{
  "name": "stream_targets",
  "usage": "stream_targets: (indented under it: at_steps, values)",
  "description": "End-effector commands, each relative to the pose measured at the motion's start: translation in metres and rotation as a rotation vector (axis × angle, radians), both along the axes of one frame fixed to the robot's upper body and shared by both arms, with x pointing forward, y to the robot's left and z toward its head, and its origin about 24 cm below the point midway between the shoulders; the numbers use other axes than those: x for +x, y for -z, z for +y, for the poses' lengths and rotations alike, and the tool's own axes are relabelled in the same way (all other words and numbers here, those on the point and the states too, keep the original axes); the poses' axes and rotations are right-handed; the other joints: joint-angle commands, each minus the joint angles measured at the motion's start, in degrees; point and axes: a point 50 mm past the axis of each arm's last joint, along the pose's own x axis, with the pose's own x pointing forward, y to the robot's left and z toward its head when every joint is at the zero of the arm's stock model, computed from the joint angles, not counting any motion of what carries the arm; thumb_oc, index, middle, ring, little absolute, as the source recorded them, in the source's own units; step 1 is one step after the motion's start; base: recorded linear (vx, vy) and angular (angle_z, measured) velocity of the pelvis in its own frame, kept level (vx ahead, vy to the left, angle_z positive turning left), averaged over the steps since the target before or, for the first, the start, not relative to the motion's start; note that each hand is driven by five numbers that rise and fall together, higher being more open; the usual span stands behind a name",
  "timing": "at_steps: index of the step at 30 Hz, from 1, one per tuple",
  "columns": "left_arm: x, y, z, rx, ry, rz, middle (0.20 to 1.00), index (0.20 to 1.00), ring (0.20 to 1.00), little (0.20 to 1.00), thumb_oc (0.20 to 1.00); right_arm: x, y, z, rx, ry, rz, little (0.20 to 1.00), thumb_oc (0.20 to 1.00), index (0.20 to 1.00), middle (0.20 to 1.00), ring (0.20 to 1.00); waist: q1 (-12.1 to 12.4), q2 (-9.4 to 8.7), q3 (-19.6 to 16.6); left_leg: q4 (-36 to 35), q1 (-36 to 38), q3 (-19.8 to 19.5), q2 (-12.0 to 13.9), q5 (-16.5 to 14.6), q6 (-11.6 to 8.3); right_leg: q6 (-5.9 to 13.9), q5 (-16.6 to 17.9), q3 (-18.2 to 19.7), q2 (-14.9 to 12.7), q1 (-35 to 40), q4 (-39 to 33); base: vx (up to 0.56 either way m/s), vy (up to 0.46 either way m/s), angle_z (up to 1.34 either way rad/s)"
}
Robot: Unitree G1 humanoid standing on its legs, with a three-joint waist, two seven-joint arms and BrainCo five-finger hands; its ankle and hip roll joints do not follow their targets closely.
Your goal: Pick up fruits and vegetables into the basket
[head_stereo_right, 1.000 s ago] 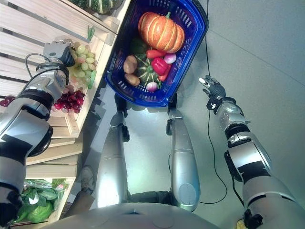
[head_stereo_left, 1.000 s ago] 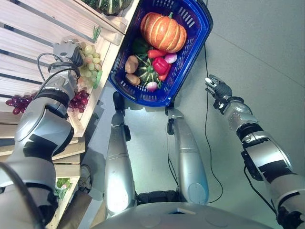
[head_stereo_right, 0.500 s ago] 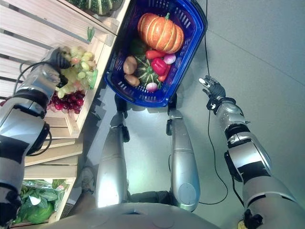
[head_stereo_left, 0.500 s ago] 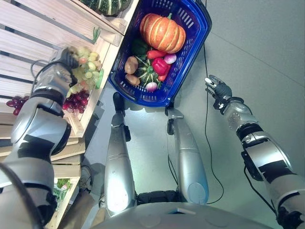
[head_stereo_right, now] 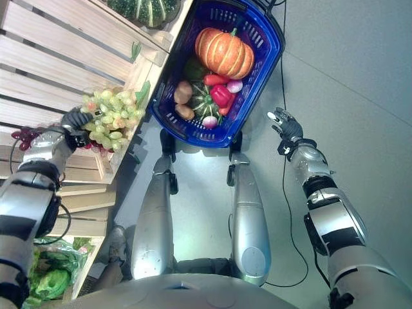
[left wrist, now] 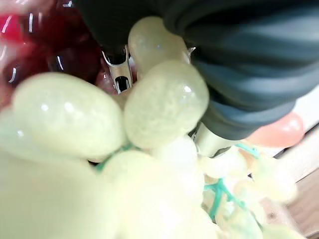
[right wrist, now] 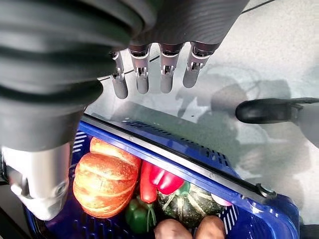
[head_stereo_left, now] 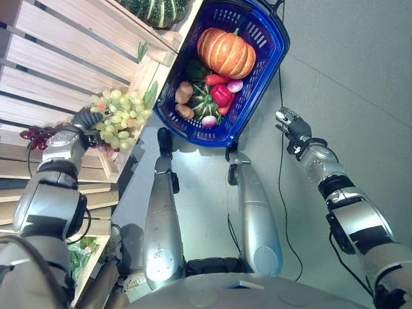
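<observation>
change: my left hand [head_stereo_right: 76,121] has come off the crate shelf with the green grape bunch [head_stereo_right: 106,116]; a second ago it was down among the grapes in the crate, now the bunch hangs lifted beside the crate edge [head_stereo_right: 109,168]. camera also shifted, basket itself not moved.
meaning: grasp looks done, pick succeeded; I judge the next step is carrying the bunch across to the basket, not yet begun.
left hand state: fingers curled round the top of the green grape bunch, grapes pressed against my hand cover in the left wrist view [left wrist: 164,104].
right hand state: my right hand [head_stereo_left: 290,122] hovers over bare floor just right of the basket, fingers straight and relaxed, holding nothing; idle.
task thing location: green grape bunch in my left hand, above the shelf corner, left of the basket and apart from it.
blue basket [head_stereo_left: 273,48]: on the floor ahead of me, fairly full.
basket contents: orange pumpkin [head_stereo_left: 226,53] at far end; red pepper [head_stereo_left: 222,94]; striped green squash [head_stereo_left: 205,103]; two potatoes [head_stereo_left: 184,93]; pinkish round radishes or onions [head_stereo_left: 235,85], can't tell which; dark green item under the pumpkin.
crate contents: red grapes [head_stereo_left: 37,134] lie on the slats by my left wrist.
upper shelf: striped green squash [head_stereo_left: 158,9] partly visible.
lower crate: leafy greens [head_stereo_right: 48,273].
</observation>
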Motion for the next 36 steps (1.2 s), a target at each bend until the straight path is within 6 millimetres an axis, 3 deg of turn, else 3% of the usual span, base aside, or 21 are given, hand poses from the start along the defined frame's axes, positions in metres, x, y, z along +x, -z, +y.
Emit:
stream_targets:
  at_steps: [1,7,14,23,36]
  values:
    - [-0.001,0.014,-0.016,-0.259,0.015,-0.1,0.2,0.2,0.2,0.2,0.2,-0.005,-0.003,-0.008,0.012,0.029,-0.055,1.0,1.0,1.0,1.0,1.0,-0.8,2.24,-0.5,3.5,-1.0,2.7,-5.2,-4.3,4.4,-0.47,0.4,-4.3,1.2,4.6,-4.7,0.02,-0.017,0.07]
    - [0.007,-0.003,-0.032,-0.374,0.084,-0.262,0.2,0.2,0.2,0.2,0.2,-0.004,-0.012,0.005,0.066,-0.007,-0.122,1.0,1.0,1.0,1.0,1.0,-0.5,2.28,-0.5,3.3,-0.6,2.6,-5.4,-4.5,4.49,-0.49,0.1,-4.8,0.9,5.1,-4.6,0.01,-0.018,0.05]
    - [0.009,-0.015,-0.068,-0.392,0.244,-0.418,0.2,0.2,0.2,0.2,0.2,-0.005,-0.034,0.041,0.148,-0.123,-0.258,1.0,1.0,1.0,1.0,1.0,-0.4,2.07,-0.5,3.1,-0.5,2.7,-5.5,-4.5,4.75,-0.38,0.2,-5.0,0.9,5.2,-4.6,0.0,0.0,0.0]
    - [0.008,-0.041,-0.111,-0.267,0.442,-0.574,0.2,0.2,0.2,0.2,0.2,-0.012,-0.054,0.076,0.273,-0.307,-0.345,1.0,1.0,1.0,1.0,1.0,-0.2,2.14,-0.5,2.5,-0.2,3.0,-5.7,-4.2,5.06,-0.2,0.6,-5.1,0.8,5.7,-5.1,0.0,0.0,0.0]
    - [-0.012,-0.091,-0.176,-0.029,0.823,-0.758,0.2,0.2,0.2,0.2,0.2,-0.027,-0.057,0.117,0.578,-0.6,-0.281,1.0,1.0,1.0,1.0,1.0,0.4,2.82,-0.5,2.2,0.6,3.5,-5.6,-4.0,5.36,0.06,1.4,-5.3,0.1,6.7,-5.9,0.0,0.0,0.0]
